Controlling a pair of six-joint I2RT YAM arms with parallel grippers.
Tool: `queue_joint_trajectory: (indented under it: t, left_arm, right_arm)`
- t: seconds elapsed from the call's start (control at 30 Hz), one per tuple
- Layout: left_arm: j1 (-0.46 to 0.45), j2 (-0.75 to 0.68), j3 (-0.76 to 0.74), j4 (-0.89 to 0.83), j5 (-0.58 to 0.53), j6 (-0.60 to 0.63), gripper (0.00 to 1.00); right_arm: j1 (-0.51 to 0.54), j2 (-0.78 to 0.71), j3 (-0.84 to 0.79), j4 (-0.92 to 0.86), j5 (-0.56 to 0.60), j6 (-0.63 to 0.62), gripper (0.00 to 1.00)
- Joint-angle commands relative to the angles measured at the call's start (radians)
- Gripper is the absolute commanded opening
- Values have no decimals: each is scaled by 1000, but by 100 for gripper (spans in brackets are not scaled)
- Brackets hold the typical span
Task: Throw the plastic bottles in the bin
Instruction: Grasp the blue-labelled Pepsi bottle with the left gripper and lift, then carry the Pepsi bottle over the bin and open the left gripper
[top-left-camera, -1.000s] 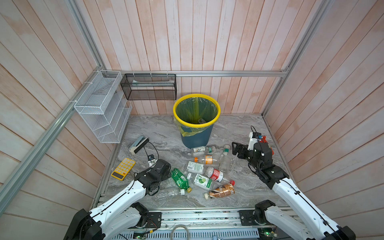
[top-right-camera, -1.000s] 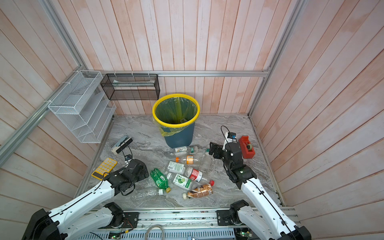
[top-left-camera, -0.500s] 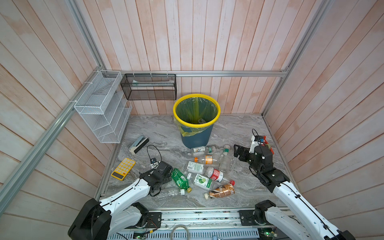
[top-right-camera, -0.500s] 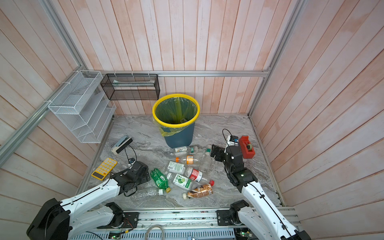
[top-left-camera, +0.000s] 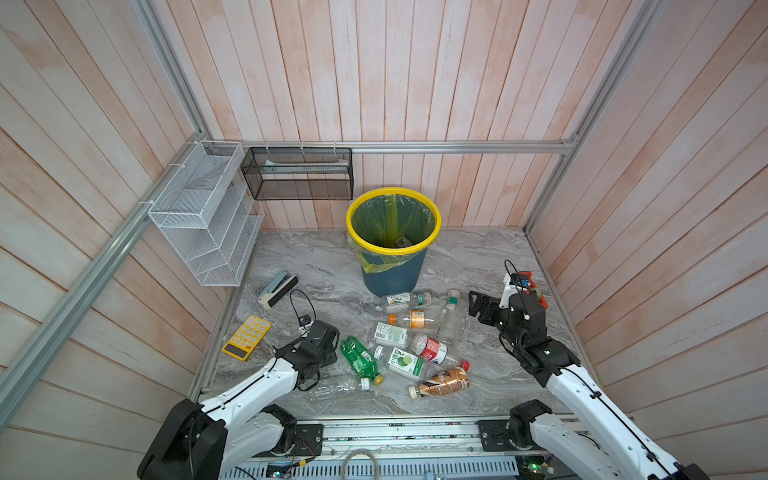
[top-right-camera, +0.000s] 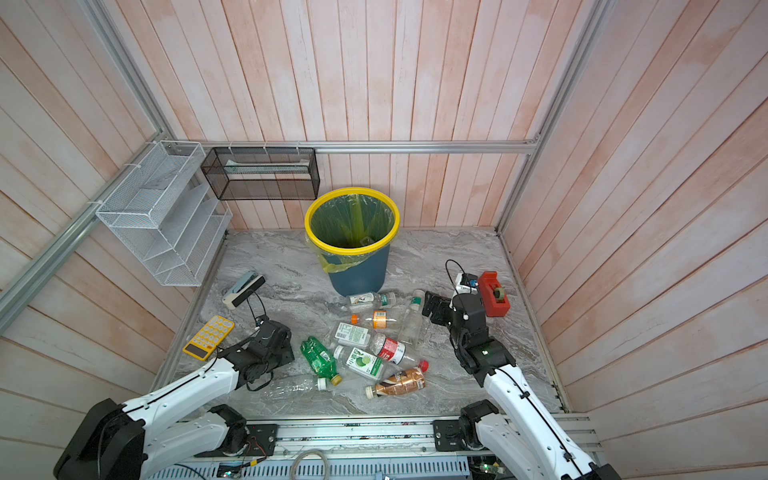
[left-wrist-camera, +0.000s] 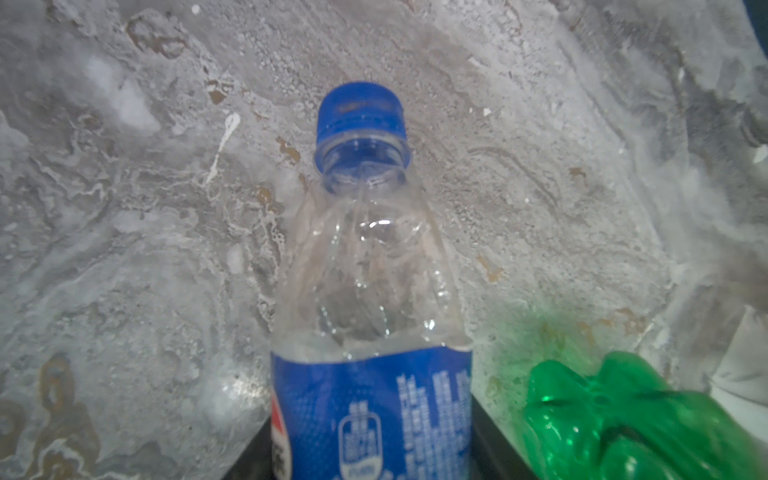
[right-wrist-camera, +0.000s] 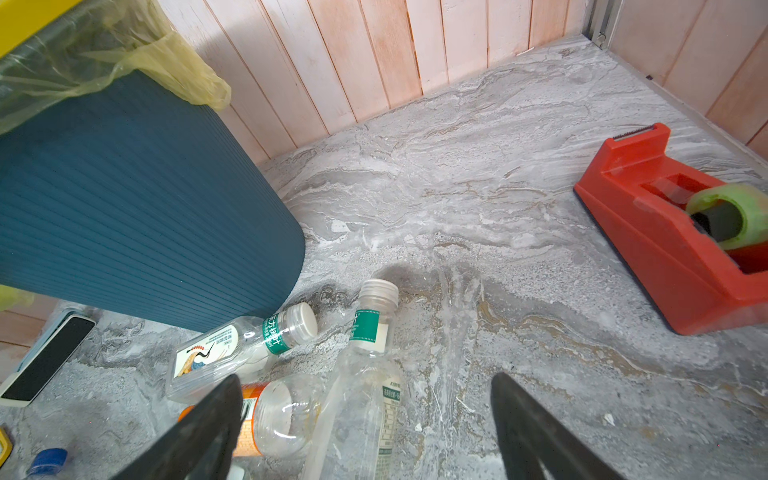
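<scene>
Plastic bottles (top-left-camera: 432, 348) are mostly lying on the marble tabletop (top-left-camera: 478, 266) beside the bin (top-left-camera: 392, 278), maybe ten left, with something clear already inside it. Left gripper (left-wrist-camera: 372, 449) is pinched onto a blue-label bottle (left-wrist-camera: 370, 291) down there; right gripper (right-wrist-camera: 365, 399) hangs wide open, empty.

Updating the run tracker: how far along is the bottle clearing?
Done: one clear item lies in the yellow-rimmed teal bin.
In hand: left claw shut on the blue-labelled clear plastic bottle, apparently not yet lifted.
Left: about nine loose bottles on the marble; right claw open over one.
</scene>
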Motion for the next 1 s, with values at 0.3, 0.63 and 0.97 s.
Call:
queue_joint_trajectory:
  t: [0.3, 0.63, 0.97]
  left_arm:
    - [48, -390, 270, -16, -169, 176, 53]
    - [46, -16, 764, 283, 66, 480, 52]
    - [-24, 476, 1286, 35, 201, 499, 95]
  right_arm:
    - [-64, -146, -67, -44, 72, -4, 95]
    - [-83, -251, -144, -52, 8, 21, 96]
    - [-83, -215, -57, -95, -51, -22, 96]
